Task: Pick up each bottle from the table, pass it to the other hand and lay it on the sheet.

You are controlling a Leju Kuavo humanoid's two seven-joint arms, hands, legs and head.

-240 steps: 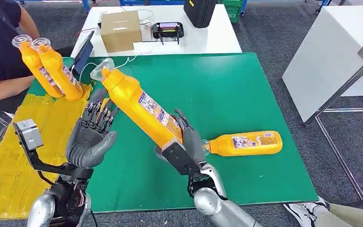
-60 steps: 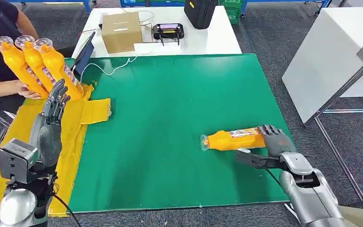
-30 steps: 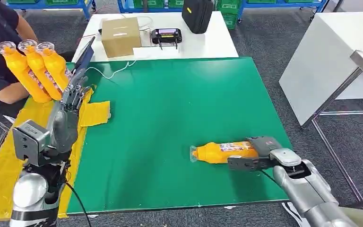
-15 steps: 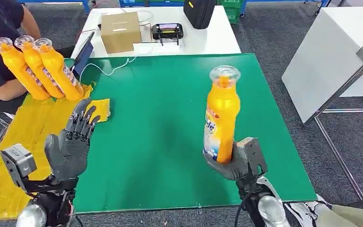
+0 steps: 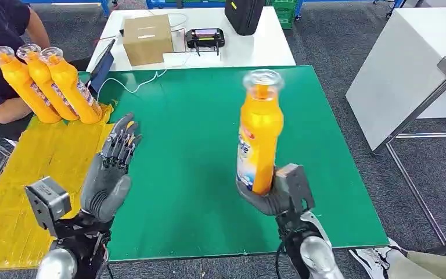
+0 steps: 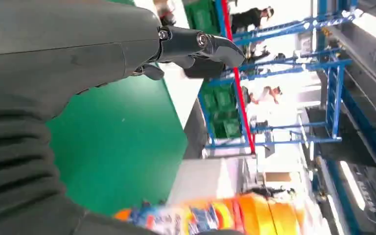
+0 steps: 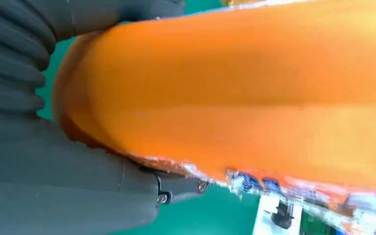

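My right hand grips an orange bottle by its base and holds it nearly upright above the green table, clear cap up. The right wrist view has the bottle close up against the grey hand. My left hand is raised over the table's left part, fingers spread and empty, well left of the bottle. In the left wrist view the hand is seen with the bottle beyond it. Three orange bottles stand side by side on the yellow sheet.
A person in a dark top sits at the far left behind the sheet. Behind the green table a white table carries a cardboard box, a controller and a black bag. Another white table stands at the right.
My right hand took the bottle off the table's right side, stood it upright, and carries it left. My left hand left the sheet and came in over the green table, open.
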